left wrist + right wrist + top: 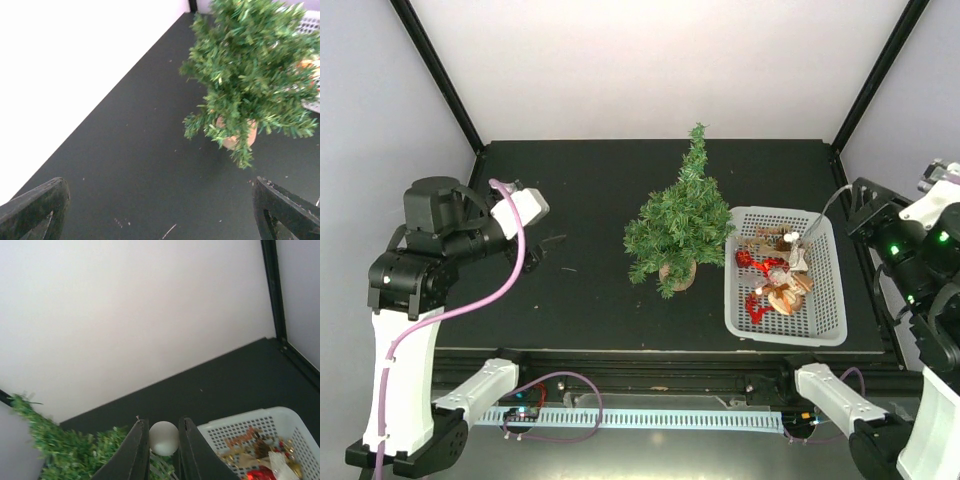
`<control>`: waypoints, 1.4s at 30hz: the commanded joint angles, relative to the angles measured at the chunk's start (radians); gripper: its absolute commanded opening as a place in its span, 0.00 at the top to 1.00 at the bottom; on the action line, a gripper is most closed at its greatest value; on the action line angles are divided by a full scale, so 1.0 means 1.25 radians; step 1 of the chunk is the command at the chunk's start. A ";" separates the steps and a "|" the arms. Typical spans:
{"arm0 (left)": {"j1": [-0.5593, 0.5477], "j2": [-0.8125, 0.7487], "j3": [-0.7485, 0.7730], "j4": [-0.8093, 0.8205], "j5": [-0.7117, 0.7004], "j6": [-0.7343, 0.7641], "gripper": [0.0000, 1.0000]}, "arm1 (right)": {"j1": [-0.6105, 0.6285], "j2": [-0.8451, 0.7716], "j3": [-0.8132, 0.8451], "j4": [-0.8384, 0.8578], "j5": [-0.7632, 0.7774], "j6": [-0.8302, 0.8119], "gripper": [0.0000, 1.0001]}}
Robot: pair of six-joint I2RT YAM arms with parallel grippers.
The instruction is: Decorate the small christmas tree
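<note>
Green and bare, tree (pixel 680 215): not one ornament on the branches, so reads as the very first hanging step. Stands upright mid-table, just left of the white basket (pixel 733 290). Bushy dark needles, thin pointed top, round tan base (pixel 677 272) peeking out under the low branches. Looks soft and springy, and probably light enough to tip if shoved.

Right of it, a heap of red and gold ornaments (pixel 775 280) inside the basket. Right gripper (pixel 162 426) over the basket's far end, clamped on a small white ball (pixel 164 439), so apparently done with the pick.

Next up, just guessing: carry the ball left to the tree, come in from above onto a branch tip, then let go gently without knocking the trunk. No telling about a hook or loop on the ball.

Further left, left gripper (pixel 160 215) hovering high over the black table (pixel 580 180), well apart from the tree, fingers spread wide, holding nothing. Could maybe steady the base.
</note>
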 commanded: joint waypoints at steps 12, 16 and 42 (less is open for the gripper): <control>-0.171 0.010 0.035 -0.057 0.091 -0.001 0.01 | 0.003 0.135 0.328 -0.009 -0.183 0.027 0.84; -0.209 0.016 0.029 -0.040 0.092 -0.025 0.01 | 0.003 0.153 0.379 0.008 -0.215 0.041 0.83; -0.274 0.031 -0.017 0.019 0.121 -0.078 0.01 | 0.003 0.142 0.335 0.232 -0.481 0.240 0.80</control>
